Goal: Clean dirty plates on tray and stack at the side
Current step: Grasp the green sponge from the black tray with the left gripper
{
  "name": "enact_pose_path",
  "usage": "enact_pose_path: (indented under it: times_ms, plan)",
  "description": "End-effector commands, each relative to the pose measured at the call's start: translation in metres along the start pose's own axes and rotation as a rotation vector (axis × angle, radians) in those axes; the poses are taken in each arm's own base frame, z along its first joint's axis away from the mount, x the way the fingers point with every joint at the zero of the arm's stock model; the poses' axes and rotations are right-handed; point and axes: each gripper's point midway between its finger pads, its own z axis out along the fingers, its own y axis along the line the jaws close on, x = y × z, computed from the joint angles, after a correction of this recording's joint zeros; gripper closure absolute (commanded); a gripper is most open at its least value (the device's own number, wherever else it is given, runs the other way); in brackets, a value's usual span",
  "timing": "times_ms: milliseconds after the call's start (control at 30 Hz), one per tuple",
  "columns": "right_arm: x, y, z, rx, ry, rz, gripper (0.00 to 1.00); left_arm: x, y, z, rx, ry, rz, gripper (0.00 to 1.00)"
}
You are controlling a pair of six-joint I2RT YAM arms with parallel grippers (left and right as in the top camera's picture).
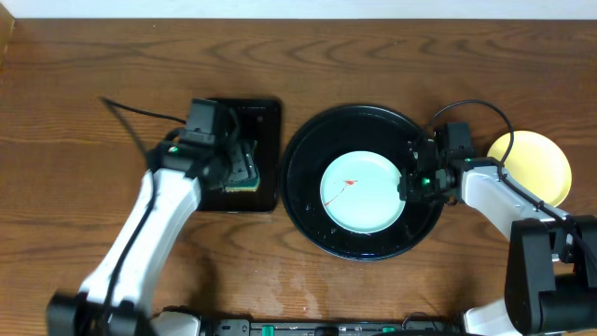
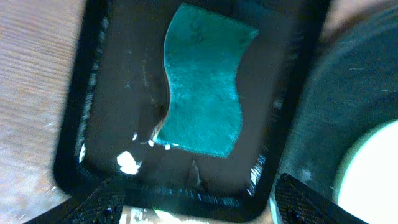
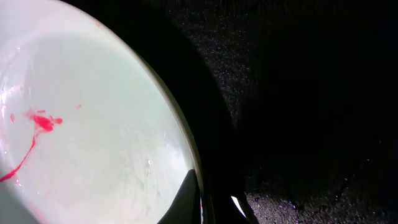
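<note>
A mint plate (image 1: 364, 191) marked with a red smear (image 3: 40, 121) lies in the middle of the round tray (image 1: 303, 217), and a yellow plate (image 1: 536, 159) is set on the table (image 1: 93, 75) to the right, beside the tray. The left gripper (image 2: 199, 204) is held wide apart above a green sponge (image 2: 202, 87) that lies in the rectangular tray (image 2: 118, 81); nothing is gripped by it. The right gripper (image 1: 410, 182) is placed at the right rim of the mint plate, one finger to each side of the rim as seen from the right wrist, but whether the rim is clamped cannot be told. The step in hand is judged to be the fetching of the sponge. It should be taken across its narrow waist, with the fingers lowered fully to the tray floor before closing, so that it is not merely pinched at a corner. The plate should be steadied at its rim while the smear is wiped, lest it slide on the glossy tray.
</note>
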Motion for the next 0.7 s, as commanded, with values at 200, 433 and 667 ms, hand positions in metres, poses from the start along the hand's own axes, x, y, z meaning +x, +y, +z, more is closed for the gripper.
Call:
enact_pose_path:
  times_ms: [200, 433, 667]
  plan:
    - [0.009, -0.005, 0.007, 0.021, 0.036, 0.041, 0.99, 0.0, 0.001, 0.084, -0.043, 0.08, -0.014, 0.55]
    - [0.009, -0.005, 0.007, 0.021, 0.037, 0.045, 0.99, 0.01, 0.014, 0.117, -0.106, 0.133, 0.01, 0.77]
    - [0.011, -0.005, 0.007, 0.022, 0.043, 0.046, 0.99, 0.001, 0.007, 0.098, -0.089, 0.12, 0.01, 0.93]
